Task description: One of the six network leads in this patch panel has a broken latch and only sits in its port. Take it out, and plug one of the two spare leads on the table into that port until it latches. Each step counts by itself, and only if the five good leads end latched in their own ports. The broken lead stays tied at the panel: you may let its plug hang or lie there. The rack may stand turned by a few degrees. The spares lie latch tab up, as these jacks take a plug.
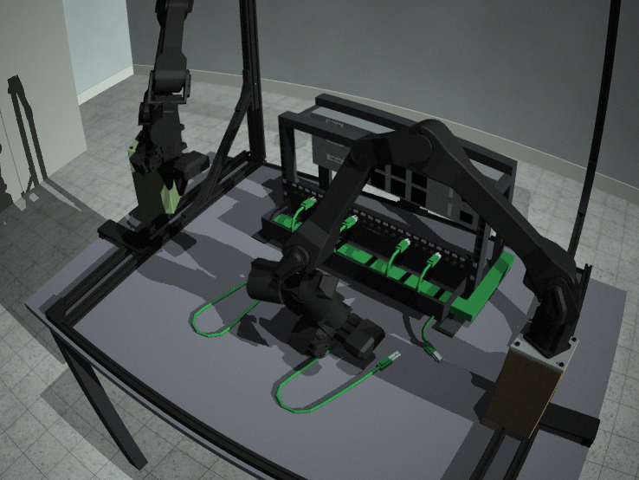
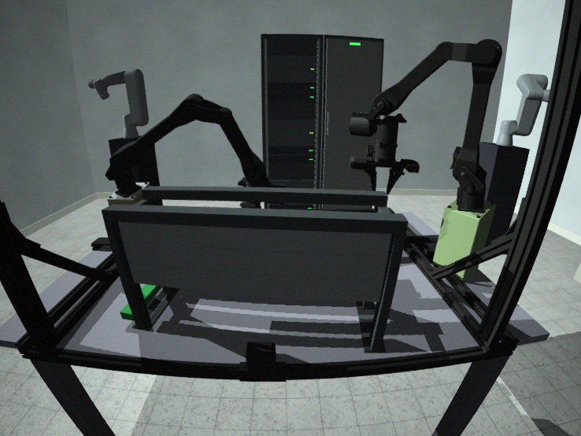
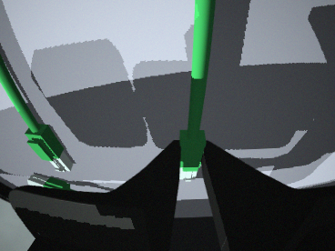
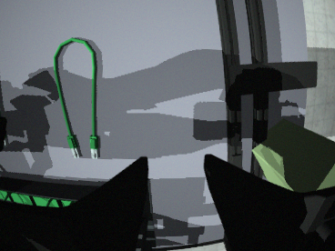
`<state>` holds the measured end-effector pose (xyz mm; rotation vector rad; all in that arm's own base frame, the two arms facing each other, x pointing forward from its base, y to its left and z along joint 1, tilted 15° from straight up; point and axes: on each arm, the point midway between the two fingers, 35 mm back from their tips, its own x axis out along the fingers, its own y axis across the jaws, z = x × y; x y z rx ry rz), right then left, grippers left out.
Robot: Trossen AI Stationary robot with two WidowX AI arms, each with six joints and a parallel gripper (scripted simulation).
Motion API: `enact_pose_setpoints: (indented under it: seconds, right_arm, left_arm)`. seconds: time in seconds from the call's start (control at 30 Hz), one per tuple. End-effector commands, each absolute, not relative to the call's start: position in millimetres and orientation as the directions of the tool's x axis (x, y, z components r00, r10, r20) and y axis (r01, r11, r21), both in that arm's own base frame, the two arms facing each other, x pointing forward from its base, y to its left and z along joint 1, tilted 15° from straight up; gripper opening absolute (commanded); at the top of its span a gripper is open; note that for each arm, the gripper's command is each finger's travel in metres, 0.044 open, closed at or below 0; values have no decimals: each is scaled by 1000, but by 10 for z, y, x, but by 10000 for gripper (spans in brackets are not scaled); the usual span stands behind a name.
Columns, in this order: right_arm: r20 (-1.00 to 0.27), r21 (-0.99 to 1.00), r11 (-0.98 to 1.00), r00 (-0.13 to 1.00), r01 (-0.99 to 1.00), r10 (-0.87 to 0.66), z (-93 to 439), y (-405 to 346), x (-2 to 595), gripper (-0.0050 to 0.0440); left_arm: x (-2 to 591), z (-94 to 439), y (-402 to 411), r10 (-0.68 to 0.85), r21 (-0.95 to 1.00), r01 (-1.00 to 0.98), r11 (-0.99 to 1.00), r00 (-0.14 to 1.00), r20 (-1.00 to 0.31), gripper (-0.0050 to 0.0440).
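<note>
My left gripper (image 1: 320, 350) (image 3: 189, 146) is low on the table in front of the rack. It is shut on the plug (image 3: 191, 148) of a green spare lead (image 1: 309, 408) (image 3: 200, 55). That lead's other plug (image 1: 389, 362) (image 3: 45, 146) lies free on the table. The second spare lead (image 1: 216, 330) (image 4: 75, 91) lies in a loop further left. The patch panel (image 1: 361, 269) holds several green leads, such as one lead (image 1: 403, 243). One lead's plug (image 1: 435, 354) hangs out at the panel's right end and lies on the table. My right gripper (image 2: 384, 177) (image 4: 176, 162) is open and empty, high in the air.
The black rack frame (image 1: 288, 124) (image 2: 257, 257) stands at the back of the table and hides the panel's front in the exterior view. A green tray (image 1: 485, 288) runs along the rack's foot. The right arm's green pedestal (image 1: 151, 196) (image 4: 296, 155) and black rails (image 1: 103, 269) border the table.
</note>
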<state>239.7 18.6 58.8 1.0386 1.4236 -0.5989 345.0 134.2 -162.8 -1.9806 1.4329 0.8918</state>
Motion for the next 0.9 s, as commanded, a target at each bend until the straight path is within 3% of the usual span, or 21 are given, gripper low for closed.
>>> enact_pose_setpoints:
  seconds: [0.0, 0.5, 0.53, 0.87]
  right_arm:
    - [-964, 218, 466, 114, 857, 241, 588, 186, 2397, 176]
    - [-964, 218, 466, 114, 857, 241, 588, 186, 2397, 176]
    - [-964, 218, 466, 114, 857, 241, 588, 186, 2397, 176]
    - [-964, 218, 466, 114, 857, 241, 588, 186, 2397, 176]
  left_arm:
    - [3450, -1628, 1342, -603, -40, -955, -295, 218, -768, 0]
    - [3450, -1628, 1342, -603, -40, -955, -295, 218, -768, 0]
    - [3450, -1628, 1342, -603, -40, -955, -295, 218, -768, 54]
    - [3450, -1628, 1342, -603, -40, -955, -295, 218, -768, 54]
